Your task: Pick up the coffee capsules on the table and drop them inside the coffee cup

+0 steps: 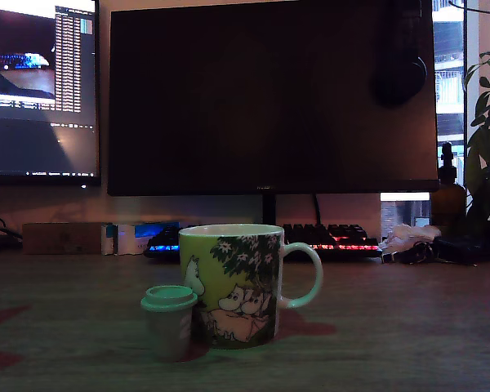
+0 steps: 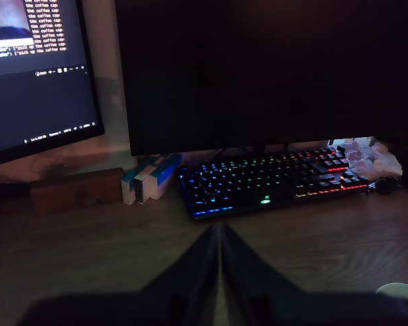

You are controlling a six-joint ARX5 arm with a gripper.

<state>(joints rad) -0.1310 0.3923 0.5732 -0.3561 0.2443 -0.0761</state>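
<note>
A: Where does the work stand?

B: At the start, I judge. One coffee capsule (image 1: 170, 320) stands upright on the table (image 1: 392, 343), low and left of centre in the exterior view, lid up, just beside the coffee cup (image 1: 237, 282), close enough that they may touch. The cup's handle points to the exterior view's right. I see no other capsule.

A: And the gripper?

B: In the wrist view the gripper (image 2: 221, 234) shows at the lower middle of the frame, its two dark fingers pressed together with only a thin seam between them, holding nothing. It points toward the lit keyboard (image 2: 272, 180) under the dark monitor (image 2: 258, 68). The exterior view does not show it at all.

A: So the step in hand is the reach?

B: Yes. The only hint of the targets in the wrist view is a pale mint arc at the lower right corner (image 2: 401, 291); whether cup or capsule, I cannot tell. The arm needs to turn that way first.

A: What makes it go well?

B: Spread the fingers before descending, and come at the capsule from its free side, the exterior view's left, so neither finger has to wedge against the mug. Grip below the wider rim. The pod probably tips easily.
</note>
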